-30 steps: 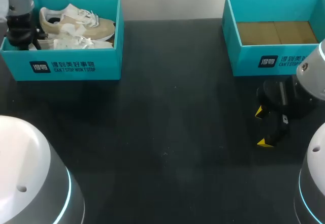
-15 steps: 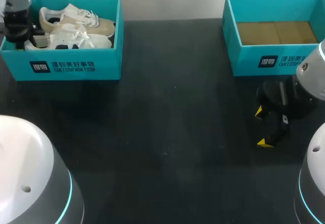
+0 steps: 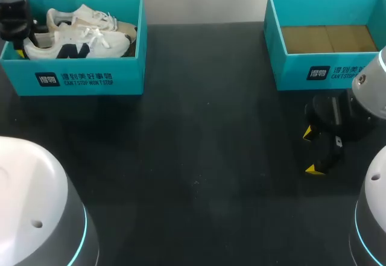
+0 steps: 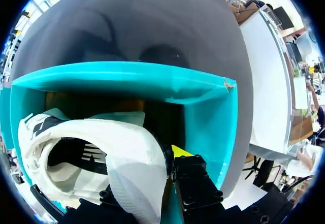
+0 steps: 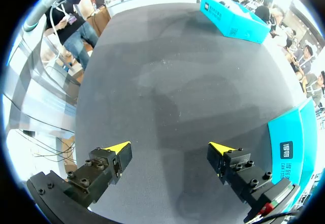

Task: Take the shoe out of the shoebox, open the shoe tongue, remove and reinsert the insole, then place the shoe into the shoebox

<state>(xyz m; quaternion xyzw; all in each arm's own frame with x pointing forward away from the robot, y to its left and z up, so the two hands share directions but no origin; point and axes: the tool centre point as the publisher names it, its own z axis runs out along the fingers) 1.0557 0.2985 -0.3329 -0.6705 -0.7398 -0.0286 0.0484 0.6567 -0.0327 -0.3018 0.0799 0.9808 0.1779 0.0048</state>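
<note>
**Item: shoe** (image 3: 75, 44). White, with a dark side mark and white laces. It is being lifted, opening up, at the front of the left shoebox (image 3: 84, 80), heel toward my left arm. A second shoe (image 3: 90, 17) lies just behind it, touching.

**Hold:** The left gripper (image 4: 152, 170) is clamped on the heel collar. One yellow tip shows outside the heel, and the other is hidden by the fabric.

**Handling, as judged:**
- Light.
- The upper is soft and will give.
- The heel and sole are stiffer, so the heel is a sound place to hold.
- The toe may droop.
- The laces may catch on the neighbouring shoe.

**Elsewhere:**
- The right gripper (image 5: 170, 150) hangs empty over the dark table (image 3: 199, 157), fingers wide apart.
- It is just in front of a second shoebox (image 3: 325, 70), which holds no shoe.
</note>
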